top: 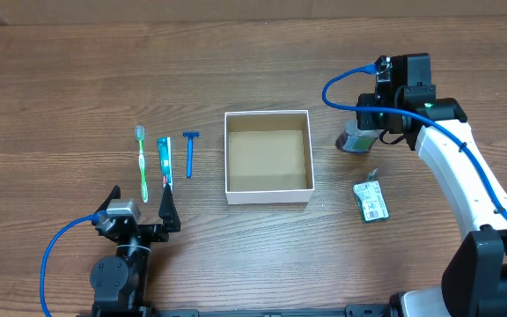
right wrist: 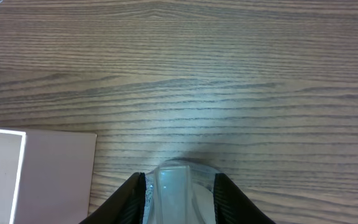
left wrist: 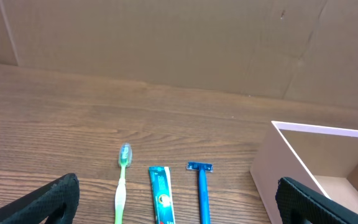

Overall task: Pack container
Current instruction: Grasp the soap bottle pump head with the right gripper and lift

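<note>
The container (top: 268, 195) is a square shallow box with white walls and a brown inside, at the table's middle; it looks empty. It also shows in the left wrist view (left wrist: 271, 180) and the right wrist view (right wrist: 55, 177). My right gripper (top: 366, 132) is just right of it, part-open around a small bottle with a clear cap (top: 351, 141). In the right wrist view the fingers (right wrist: 179, 204) stand clear of both sides of the cap (right wrist: 174, 179). My left gripper (top: 141, 214) is open and empty near the front left edge, its fingers (left wrist: 178, 200) spread wide.
A green toothbrush (top: 143, 164), a teal toothpaste tube (top: 165, 161) and a blue razor (top: 190, 152) lie side by side left of the box; they show in the left wrist view too (left wrist: 122, 186) (left wrist: 160, 194) (left wrist: 202, 194). A small green-and-white packet (top: 372, 201) lies right of the box.
</note>
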You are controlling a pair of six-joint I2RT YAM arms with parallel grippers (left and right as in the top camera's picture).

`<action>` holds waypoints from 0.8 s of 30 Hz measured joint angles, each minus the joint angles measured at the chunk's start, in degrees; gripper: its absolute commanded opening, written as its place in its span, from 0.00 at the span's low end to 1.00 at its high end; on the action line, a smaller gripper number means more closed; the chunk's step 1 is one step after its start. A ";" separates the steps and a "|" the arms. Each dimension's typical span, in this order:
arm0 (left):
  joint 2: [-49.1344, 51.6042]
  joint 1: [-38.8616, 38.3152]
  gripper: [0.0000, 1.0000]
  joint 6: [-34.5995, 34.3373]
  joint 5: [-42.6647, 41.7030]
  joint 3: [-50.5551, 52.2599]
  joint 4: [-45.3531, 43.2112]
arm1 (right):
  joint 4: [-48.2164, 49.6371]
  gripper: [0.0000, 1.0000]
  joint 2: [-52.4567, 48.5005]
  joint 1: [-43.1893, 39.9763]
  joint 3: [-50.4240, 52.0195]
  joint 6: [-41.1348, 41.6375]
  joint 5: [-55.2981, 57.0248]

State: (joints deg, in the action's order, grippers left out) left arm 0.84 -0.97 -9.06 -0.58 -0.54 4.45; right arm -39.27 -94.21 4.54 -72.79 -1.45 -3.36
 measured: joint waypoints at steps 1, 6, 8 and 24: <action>0.00 0.00 1.00 0.00 0.00 0.00 0.00 | -0.02 0.34 0.00 0.00 0.00 0.00 0.17; 0.00 0.00 1.00 0.00 0.00 0.00 0.00 | -0.39 0.30 0.00 0.00 -0.07 0.00 0.42; 0.00 0.00 1.00 0.00 0.00 0.00 0.00 | -1.40 0.30 0.09 0.00 -0.37 0.00 0.55; 0.00 0.00 1.00 0.00 0.00 0.00 0.00 | -13.99 0.30 9.86 7.72 -8.76 -0.02 4.79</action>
State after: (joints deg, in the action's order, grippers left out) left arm 0.84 -0.97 -9.06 -0.58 -0.54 4.45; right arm -53.25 -84.36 12.25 -81.56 -1.48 1.43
